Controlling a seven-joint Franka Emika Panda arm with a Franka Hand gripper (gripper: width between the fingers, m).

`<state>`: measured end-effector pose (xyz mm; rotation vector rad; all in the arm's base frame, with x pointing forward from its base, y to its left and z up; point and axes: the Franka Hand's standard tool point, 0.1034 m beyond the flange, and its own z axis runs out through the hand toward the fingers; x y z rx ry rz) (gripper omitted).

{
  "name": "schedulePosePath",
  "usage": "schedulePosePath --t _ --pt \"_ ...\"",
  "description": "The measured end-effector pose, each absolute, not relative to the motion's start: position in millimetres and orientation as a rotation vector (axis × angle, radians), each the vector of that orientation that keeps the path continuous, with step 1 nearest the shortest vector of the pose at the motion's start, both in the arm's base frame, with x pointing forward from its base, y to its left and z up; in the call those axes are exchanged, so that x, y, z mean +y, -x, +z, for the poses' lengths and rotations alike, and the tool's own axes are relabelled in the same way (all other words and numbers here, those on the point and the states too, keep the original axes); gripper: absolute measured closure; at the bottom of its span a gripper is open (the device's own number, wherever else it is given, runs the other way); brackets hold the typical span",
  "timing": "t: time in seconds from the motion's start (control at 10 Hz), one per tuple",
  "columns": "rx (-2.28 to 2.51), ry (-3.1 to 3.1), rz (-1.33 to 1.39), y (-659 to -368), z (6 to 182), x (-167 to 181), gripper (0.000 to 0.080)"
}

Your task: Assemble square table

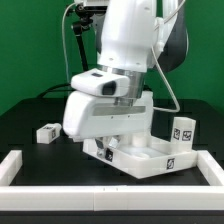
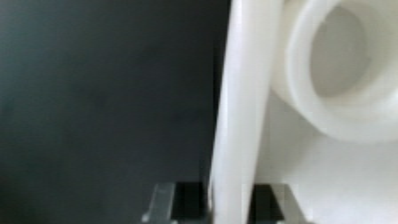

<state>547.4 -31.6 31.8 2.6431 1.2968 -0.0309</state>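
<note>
While clamped narrow on tabletop point(image 1: 145, 157) raised rim, claw point(image 2: 233, 203) grips rim between both pads; leg point(image 1: 45, 132) lies left of tabletop on table, second leg stands in tabletop corner.

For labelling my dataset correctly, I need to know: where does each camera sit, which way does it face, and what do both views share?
Exterior view: off the arm, outside the fence, looking across its near bar at the tabletop; only the arm's lower end shows.
Wrist view: on the wrist, looking along the gripper at the tabletop's rim, which it clamps; only the dark fingertips show.
Shared: the tabletop and the black table.
</note>
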Motion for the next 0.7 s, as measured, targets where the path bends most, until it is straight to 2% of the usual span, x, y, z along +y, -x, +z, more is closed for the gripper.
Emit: schedulePosePath --t 0.5,0.7 --pt "1.692 -2.394 -0.102 -549.2 30.4 -42.2 0.0732" --pt "1.941 -2.196 -0.147 -576.0 32.9 -33.1 0.0732"
